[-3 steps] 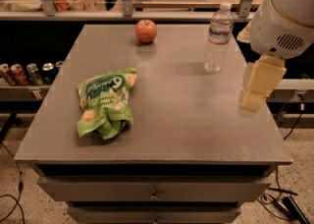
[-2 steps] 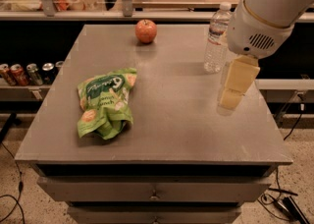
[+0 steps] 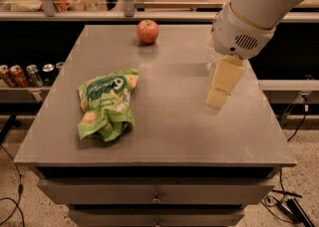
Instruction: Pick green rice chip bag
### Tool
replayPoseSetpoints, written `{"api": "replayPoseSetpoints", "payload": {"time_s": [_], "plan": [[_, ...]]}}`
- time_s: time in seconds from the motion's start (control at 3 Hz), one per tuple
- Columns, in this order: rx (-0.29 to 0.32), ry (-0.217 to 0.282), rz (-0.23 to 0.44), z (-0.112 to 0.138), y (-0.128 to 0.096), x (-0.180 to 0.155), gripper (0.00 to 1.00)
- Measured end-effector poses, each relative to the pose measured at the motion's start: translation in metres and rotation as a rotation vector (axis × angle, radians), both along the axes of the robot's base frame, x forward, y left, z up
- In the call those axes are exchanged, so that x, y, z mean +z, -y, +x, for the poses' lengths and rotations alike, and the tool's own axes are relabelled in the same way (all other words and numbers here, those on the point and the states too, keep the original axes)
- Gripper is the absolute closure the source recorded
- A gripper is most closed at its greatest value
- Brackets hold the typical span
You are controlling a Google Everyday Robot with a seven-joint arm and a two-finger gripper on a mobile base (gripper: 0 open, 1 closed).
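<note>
The green rice chip bag (image 3: 105, 104) lies crumpled on the left half of the grey table (image 3: 169, 136), bright green with a dark panel, white script and pale orange chip pictures. My gripper (image 3: 217, 99) hangs below the white arm over the right side of the table, well to the right of the bag and apart from it. It holds nothing that I can see.
A red apple (image 3: 148, 31) sits at the table's back middle. A clear water bottle (image 3: 211, 56) stands behind my arm, mostly hidden. Several cans (image 3: 30, 74) stand on a low shelf at the left. Drawers run below the table's front edge.
My arm and gripper have moved left across the table, from its right edge toward the middle, now covering the water bottle. The bag and apple have not moved.
</note>
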State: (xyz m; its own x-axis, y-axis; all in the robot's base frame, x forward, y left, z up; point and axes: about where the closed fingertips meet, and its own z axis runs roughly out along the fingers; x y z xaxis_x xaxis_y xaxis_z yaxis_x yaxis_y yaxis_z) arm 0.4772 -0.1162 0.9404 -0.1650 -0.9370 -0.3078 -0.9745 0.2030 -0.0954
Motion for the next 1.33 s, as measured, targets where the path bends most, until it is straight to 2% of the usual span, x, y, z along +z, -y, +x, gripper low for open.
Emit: {"api": "replayPoseSetpoints", "payload": {"time_s": [0.33, 1.0, 1.33], "plan": [[-0.061, -0.021, 0.003, 0.006, -0.004, -0.001, 0.0], [-0.231, -0.122, 0.003, 0.024, -0.065, -0.014, 0.0], [-0.302, -0.152, -0.017, 0.028, -0.103, -0.025, 0.0]]}}
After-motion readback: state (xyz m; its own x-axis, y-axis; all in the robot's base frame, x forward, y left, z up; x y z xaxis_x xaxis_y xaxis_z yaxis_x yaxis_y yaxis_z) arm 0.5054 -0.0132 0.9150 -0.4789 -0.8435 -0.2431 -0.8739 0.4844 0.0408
